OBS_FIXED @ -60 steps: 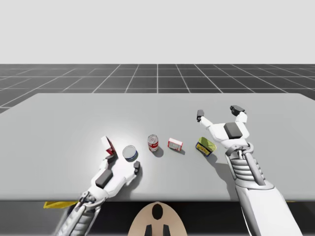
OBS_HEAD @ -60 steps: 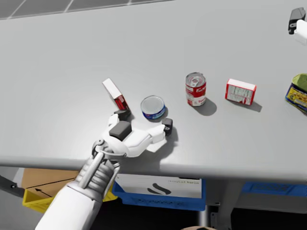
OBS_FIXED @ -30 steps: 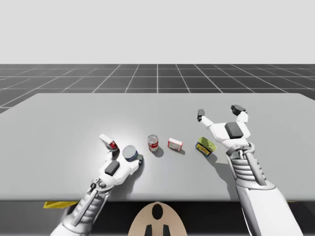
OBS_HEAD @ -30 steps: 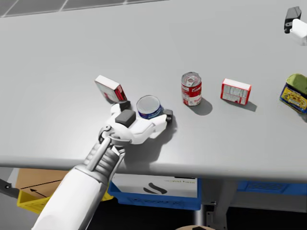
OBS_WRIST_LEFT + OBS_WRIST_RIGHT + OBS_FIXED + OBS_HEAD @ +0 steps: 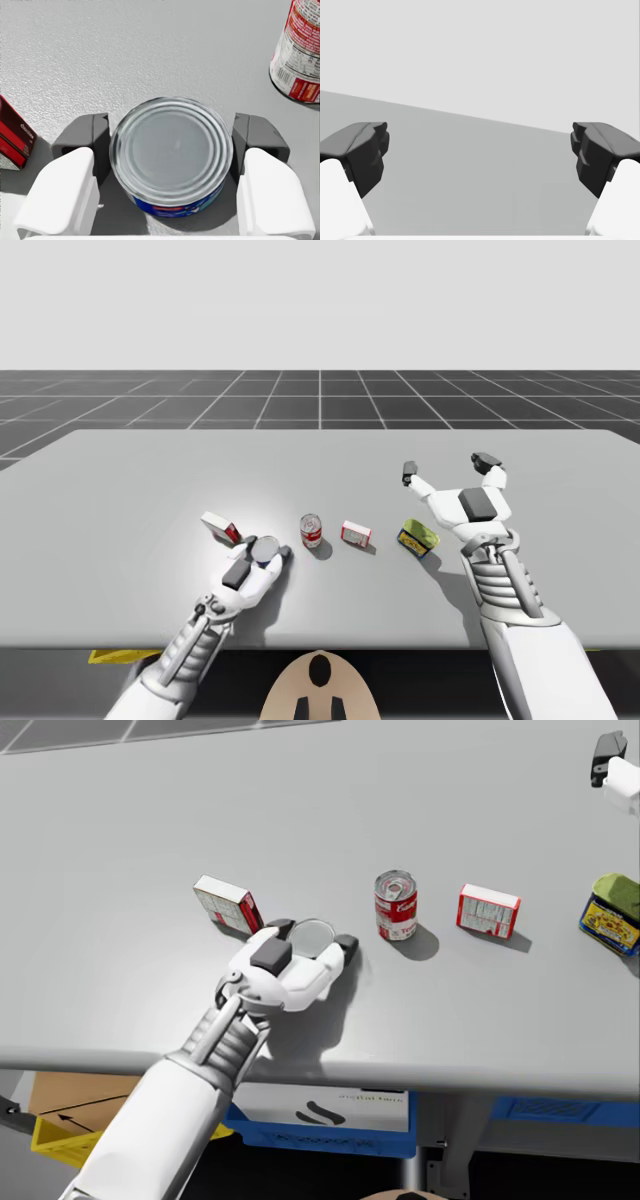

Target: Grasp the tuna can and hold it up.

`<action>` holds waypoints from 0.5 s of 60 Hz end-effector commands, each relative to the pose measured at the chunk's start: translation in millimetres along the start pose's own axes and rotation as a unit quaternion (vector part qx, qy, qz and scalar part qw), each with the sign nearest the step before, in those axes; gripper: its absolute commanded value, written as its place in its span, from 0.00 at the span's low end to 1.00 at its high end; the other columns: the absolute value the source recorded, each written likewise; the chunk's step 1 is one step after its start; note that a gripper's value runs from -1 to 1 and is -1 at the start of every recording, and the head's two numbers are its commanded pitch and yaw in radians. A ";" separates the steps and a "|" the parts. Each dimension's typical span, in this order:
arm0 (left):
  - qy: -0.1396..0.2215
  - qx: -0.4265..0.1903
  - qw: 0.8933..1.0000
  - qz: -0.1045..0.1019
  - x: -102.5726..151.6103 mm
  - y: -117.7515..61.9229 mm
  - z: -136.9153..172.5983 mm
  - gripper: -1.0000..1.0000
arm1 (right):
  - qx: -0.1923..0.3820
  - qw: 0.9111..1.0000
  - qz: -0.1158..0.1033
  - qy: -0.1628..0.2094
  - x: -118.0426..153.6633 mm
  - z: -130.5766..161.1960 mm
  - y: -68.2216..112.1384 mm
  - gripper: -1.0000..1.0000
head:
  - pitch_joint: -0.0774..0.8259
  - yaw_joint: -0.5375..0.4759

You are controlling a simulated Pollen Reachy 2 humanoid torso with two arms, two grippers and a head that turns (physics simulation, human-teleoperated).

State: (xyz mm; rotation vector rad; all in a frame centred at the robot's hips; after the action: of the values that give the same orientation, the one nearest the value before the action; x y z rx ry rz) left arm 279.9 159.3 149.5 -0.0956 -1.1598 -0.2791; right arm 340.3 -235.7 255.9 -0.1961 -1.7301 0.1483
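Left hand (image 5: 171, 134) advanced around tuna can (image 5: 171, 152), grasping it (red box (image 5: 225, 903) tipped over)

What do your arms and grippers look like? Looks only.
My left arm and right arm: smooth white shells, ribbed wrists. White palms, a dark grey block on each back. The left gripper and right gripper each have two white fingers with dark grey pads. No cables or markings visible.

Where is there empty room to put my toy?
Bare: the far side of the table behind the row, and its left end past the red box. Crowded: from that box, past the tuna can, to the yellow tin.
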 end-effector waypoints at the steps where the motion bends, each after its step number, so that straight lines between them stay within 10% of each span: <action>1: 0.017 -0.003 1.000 -0.003 -9.9 -9.7 1.7 1.00 | -0.001 1.000 0.000 0.000 0.1 0.1 -0.4 0.00 | 0.94 0.72; 30: 0.008 -0.002 1.000 -0.011 -9.5 -11.2 4.4 1.00 | -0.005 1.000 -0.004 -0.003 2.0 1.4 -4.0 0.00 | 0.65 0.77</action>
State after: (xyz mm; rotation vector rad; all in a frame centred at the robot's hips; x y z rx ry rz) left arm 274.5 157.2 148.4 -0.0609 -1.1854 -0.2982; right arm 338.9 -238.4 258.1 -0.1962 -1.7366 0.1366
